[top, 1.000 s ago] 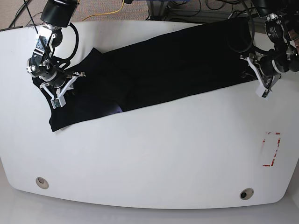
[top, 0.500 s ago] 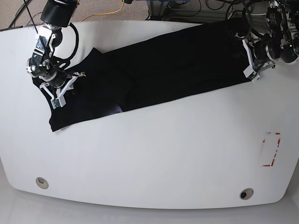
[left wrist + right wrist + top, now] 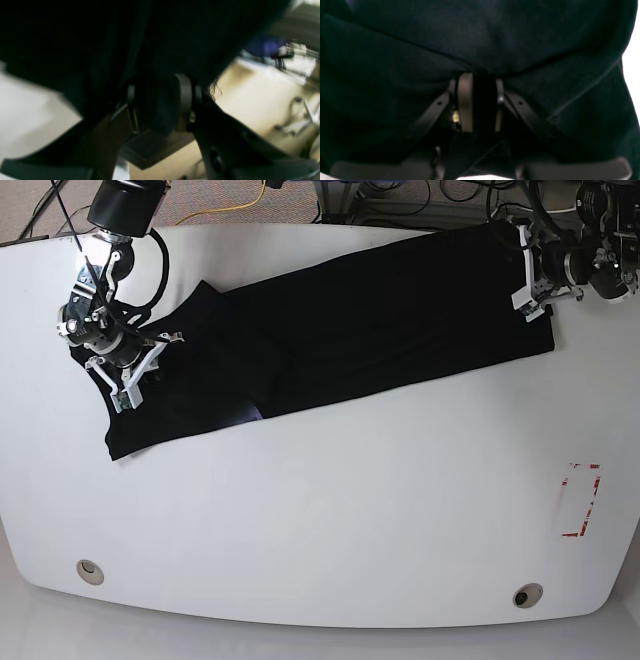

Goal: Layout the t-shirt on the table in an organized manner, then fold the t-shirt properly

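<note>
t-shirt (image 3: pixel 330 325) stretched diagonally across far half of table (image 3: pixel 330 520); right gripper (image 3: pixel 477 100) clamped on its sleeve end; left gripper (image 3: pixel 160 102) pinching fabric at its opposite edge.

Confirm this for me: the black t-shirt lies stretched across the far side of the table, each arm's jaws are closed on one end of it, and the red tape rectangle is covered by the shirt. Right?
Not quite. The red tape rectangle is uncovered, lying on bare table well clear of the t-shirt, as the base view shows. The rest holds: the left gripper and right gripper each pinch fabric.
</note>
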